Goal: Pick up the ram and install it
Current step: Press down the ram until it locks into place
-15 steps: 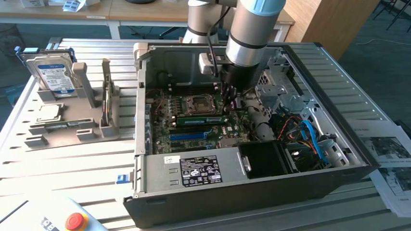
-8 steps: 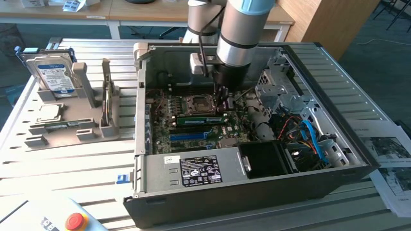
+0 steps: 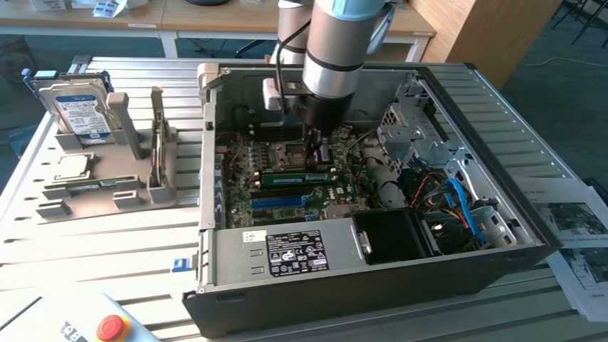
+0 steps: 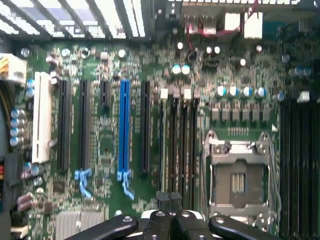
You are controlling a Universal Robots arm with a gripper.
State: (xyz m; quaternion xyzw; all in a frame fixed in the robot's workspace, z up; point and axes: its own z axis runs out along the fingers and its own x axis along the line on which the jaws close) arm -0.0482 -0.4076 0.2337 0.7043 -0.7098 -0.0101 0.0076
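The ram [image 3: 295,174], a long green stick, stands on edge in a slot on the motherboard [image 3: 249,187] inside the open computer case [image 3: 380,288]. My gripper [image 3: 321,152] hangs straight down over the stick's end on the exterior view's right, just beside the processor socket [image 3: 289,151]. I cannot tell whether it touches the stick. In the wrist view my gripper [image 4: 170,199] is shut, its black fingertips pressed together with nothing between them, over the dark memory slots [image 4: 182,142] between the blue slot [image 4: 124,127] and the processor socket [image 4: 239,180].
Case walls ring the motherboard, with a power supply [image 3: 285,253], a black fan [image 3: 399,235] and blue cables [image 3: 460,203] close by. Outside on the exterior view's left stand a hard drive [image 3: 81,110], a grey holder [image 3: 156,153] and a silver chip [image 3: 72,168]. A red stop button [image 3: 112,326] sits near the front.
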